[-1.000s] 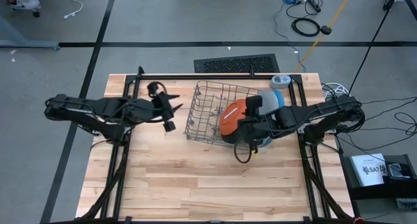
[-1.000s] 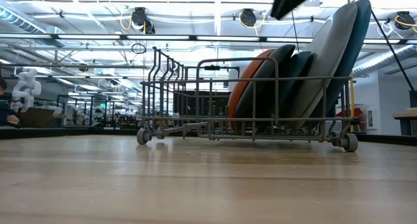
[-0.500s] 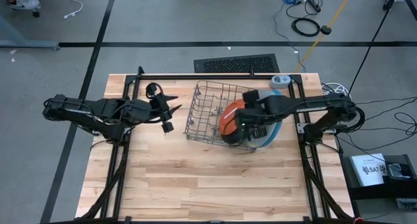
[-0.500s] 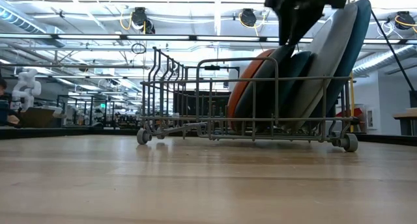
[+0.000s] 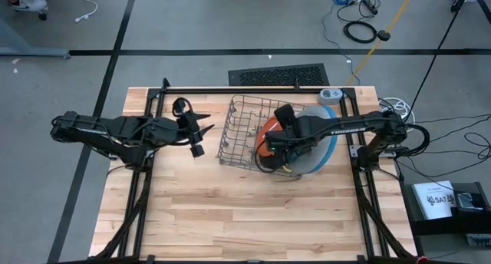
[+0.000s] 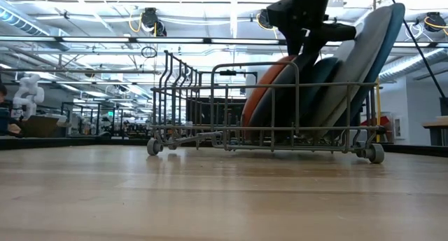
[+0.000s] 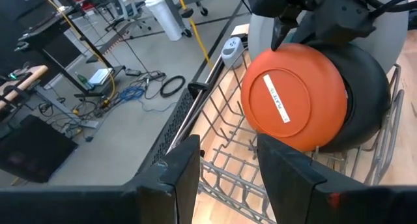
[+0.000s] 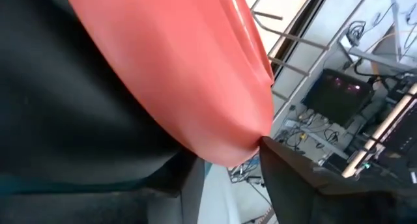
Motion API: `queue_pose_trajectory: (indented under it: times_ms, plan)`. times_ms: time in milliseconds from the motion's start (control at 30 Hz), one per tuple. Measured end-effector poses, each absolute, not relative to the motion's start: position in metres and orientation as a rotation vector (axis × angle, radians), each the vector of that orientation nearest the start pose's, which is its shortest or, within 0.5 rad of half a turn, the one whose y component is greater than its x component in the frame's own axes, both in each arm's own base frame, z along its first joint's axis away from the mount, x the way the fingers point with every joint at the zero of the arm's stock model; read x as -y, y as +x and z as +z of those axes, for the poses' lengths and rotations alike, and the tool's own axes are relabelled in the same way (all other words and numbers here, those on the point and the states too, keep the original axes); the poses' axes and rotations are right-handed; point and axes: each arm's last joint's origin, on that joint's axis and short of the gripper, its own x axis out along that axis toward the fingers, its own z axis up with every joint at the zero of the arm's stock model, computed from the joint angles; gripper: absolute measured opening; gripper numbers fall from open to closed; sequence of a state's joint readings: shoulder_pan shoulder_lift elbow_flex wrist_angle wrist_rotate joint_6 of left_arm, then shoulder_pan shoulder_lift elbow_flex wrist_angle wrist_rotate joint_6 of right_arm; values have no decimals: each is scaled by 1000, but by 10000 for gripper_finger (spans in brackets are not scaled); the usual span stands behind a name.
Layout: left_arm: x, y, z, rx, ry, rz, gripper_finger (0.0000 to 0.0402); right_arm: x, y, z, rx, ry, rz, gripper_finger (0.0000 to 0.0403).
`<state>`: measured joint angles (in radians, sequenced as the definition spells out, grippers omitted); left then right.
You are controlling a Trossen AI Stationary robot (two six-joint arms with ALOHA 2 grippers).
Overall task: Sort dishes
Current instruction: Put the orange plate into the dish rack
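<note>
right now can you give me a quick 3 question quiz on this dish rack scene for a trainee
1. True or false: the orange plate stands on edge at the front of the stack in the wire rack.
2. Which gripper is at the plates: A) left gripper, B) right gripper?
3. Fill in: the plate directly behind the orange one is ___.

Key
1. True.
2. B: it straddles the orange plate's top rim, one finger on each side, not visibly clamped; the left gripper hangs open over the table, apart from the rack.
3. Black.

Legible text on the orange plate's label: "PLATE".
</note>
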<state>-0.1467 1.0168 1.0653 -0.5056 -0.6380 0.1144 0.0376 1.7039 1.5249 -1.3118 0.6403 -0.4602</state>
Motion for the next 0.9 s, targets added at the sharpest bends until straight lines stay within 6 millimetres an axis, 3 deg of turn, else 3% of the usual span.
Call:
queue_pose_trajectory:
  times_ms: [433,767,900]
  plan:
    - [13,205,360,-455,288,449,154,2,322,293,-1479,-961,-168,9]
    - [13,205,359,-456,287,448,154,-12,320,297,-1431,-987,-171,1]
    - [13,205,360,-456,287,448,154,-17,317,316,-1365,-949,-205,1]
